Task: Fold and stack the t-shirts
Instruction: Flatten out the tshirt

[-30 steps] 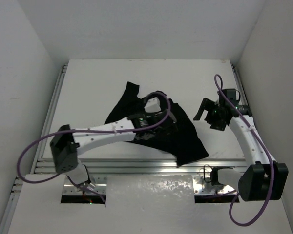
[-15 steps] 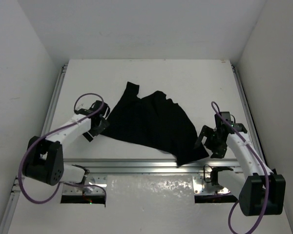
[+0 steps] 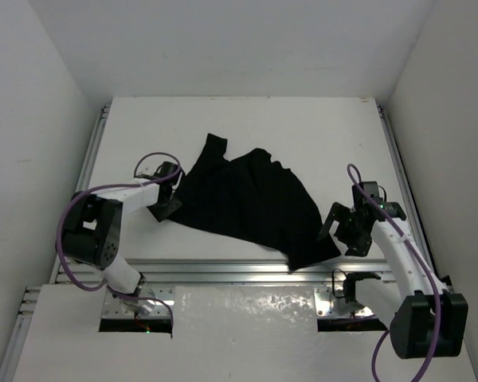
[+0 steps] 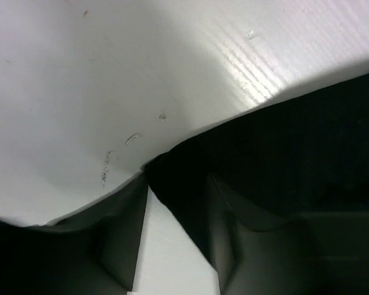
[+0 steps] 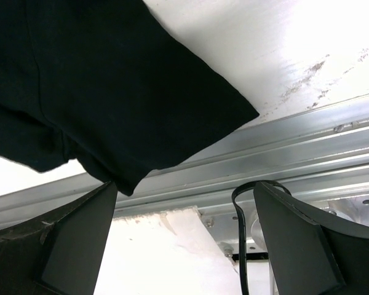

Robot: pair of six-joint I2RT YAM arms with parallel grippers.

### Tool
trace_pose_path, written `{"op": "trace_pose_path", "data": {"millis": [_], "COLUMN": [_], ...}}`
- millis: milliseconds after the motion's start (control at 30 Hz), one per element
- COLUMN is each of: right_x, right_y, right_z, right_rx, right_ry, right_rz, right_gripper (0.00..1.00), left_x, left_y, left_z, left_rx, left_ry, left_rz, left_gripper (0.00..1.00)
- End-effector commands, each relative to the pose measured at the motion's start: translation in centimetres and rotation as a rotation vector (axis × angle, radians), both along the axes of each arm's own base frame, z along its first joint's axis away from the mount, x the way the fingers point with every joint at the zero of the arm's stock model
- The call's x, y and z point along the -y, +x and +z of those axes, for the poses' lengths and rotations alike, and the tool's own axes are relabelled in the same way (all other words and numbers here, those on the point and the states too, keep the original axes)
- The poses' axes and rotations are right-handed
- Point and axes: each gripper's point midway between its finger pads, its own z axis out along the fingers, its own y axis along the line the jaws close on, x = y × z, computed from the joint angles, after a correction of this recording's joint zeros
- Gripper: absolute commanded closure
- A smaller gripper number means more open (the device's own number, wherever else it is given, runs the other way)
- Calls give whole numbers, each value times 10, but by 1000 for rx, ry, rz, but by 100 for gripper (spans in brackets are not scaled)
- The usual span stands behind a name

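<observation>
Overhead, the black t-shirt (image 3: 247, 203) lies unfolded and rumpled across the middle of the white table (image 3: 247, 127), one corner reaching toward the near rail. The left end effector (image 3: 166, 205) sits low at the shirt's left edge, and the right end effector (image 3: 346, 229) hovers just beside the shirt's near right corner. One arm on each side probably means the cloth is to be taken at two points and pulled flat, so folding looks not yet begun.

From the left wrist, the fingers (image 4: 111, 246) stand apart with a bare strip of table showing between them, and a pointed corner of the t-shirt (image 4: 283, 153) lies in that gap. The jaws straddle the cloth without pinching it, placed as though for a grasp.

From the right wrist, the fingers (image 5: 80, 239) are spread wide and hold nothing. The t-shirt's corner (image 5: 111, 92) lies ahead of them, draped over the aluminium rail (image 5: 283, 141) at the table's near edge, apart from both fingers.
</observation>
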Motion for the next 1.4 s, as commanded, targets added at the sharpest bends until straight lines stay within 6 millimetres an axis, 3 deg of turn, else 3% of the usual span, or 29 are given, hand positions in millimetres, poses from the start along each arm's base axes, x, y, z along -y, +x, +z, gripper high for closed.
{"op": "trace_pose_path", "data": {"millis": [0, 67, 100, 367, 533, 867, 1067, 1167, 1367], "right_x": [0, -4, -4, 2, 3, 28, 30, 23, 16], "right_y": [5, -3, -6, -12, -15, 9, 17, 20, 24], "right_z": [11, 7, 4, -21, -51, -55, -59, -65, -73], "right_rx": [32, -7, -24, -130, -153, -113, -120, -129, -112], "right_ry": [2, 22, 21, -12, -19, -160, -170, -131, -93], "right_rz": [11, 20, 17, -54, -58, -15, 37, 58, 62], "right_gripper": [7, 8, 8, 12, 33, 34, 34, 40, 65], "left_x": [-12, -14, -14, -23, -17, -9, -9, -9, -9], "left_y": [-1, 0, 1, 0, -4, 0, 4, 6, 7], "left_z": [-11, -10, -8, 31, 23, 21, 22, 23, 23], "left_rx": [-9, -7, -1, 102, 94, 102, 97, 99, 91], "left_ry": [12, 11, 10, 29, -14, -50, -44, -41, -36], "left_rz": [22, 27, 26, 72, 62, 18, 8, 4, 2], "left_gripper": [70, 86, 100, 100, 100, 100, 100, 100, 100]}}
